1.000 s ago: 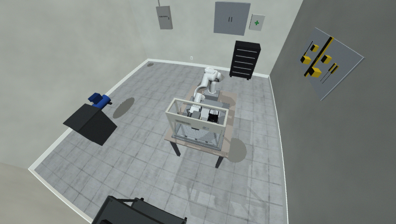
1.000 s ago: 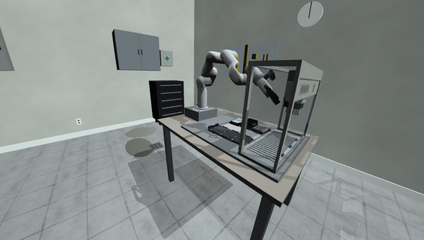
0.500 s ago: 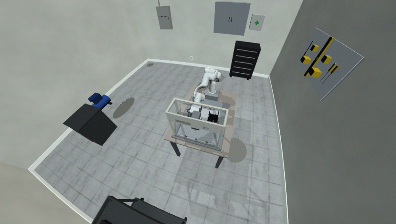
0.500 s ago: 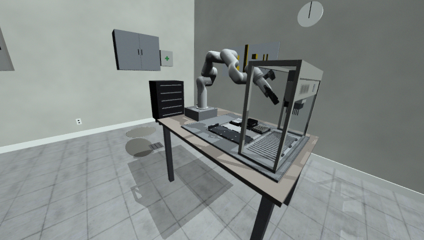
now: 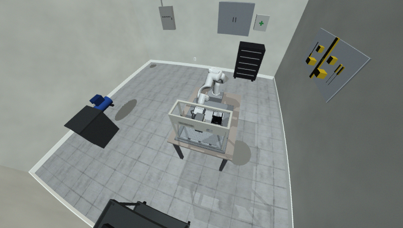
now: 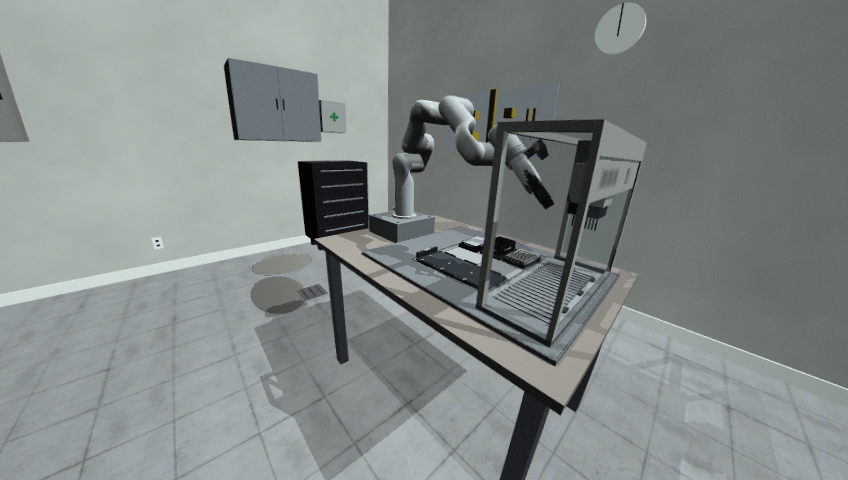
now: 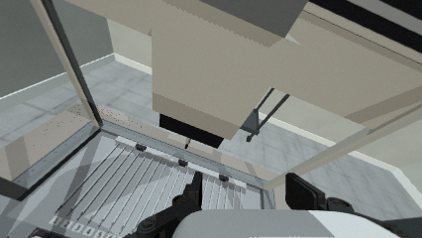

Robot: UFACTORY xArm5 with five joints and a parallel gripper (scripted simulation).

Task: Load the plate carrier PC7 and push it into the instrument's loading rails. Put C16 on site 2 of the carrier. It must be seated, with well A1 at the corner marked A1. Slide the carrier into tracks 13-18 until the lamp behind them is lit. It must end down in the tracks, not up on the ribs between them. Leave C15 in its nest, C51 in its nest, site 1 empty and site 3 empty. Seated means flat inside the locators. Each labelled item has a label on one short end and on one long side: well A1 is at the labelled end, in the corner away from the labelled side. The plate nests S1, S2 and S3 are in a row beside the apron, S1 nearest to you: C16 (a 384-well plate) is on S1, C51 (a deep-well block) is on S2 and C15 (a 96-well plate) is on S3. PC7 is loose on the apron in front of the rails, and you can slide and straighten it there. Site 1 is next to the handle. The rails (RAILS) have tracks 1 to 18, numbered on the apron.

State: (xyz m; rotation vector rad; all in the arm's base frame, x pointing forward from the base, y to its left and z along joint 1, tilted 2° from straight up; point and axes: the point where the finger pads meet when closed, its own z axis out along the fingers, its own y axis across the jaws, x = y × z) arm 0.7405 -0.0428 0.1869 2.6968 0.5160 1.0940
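c16 [image 6: 471, 243], the pale flat plate, lies in its nest beside the apron, at the end of the nest row closest to the arm's pedestal [image 6: 380, 230]. next along the row sits c51 [image 6: 504, 244], a taller black block, and after it c15 [image 6: 522, 257], a low dark plate with a visible well grid. each rests apart from its neighbour. labels on the plates are too small to read from this position.

pc7 [image 6: 461, 268], the long dark carrier, lies flat on the grey apron [image 6: 410, 274] in front of the enclosure frame [image 6: 492, 220], running parallel to the nest row. its sites appear bare, though the view is coarse.

rails [image 7: 126, 183] fill the enclosure floor as a bank of parallel ribs, with small dark tabs along the far edge and numbered marks at the near edge.

gripper [image 6: 542, 195] hangs high inside the frame, tilted downward, well above the nests and the rails. its fingers are spread to full width and nothing is between them.

arm [image 6: 464, 132] arches up from the pedestal and reaches in through the open side of the frame. table [image 6: 535, 380] carries the whole deck.
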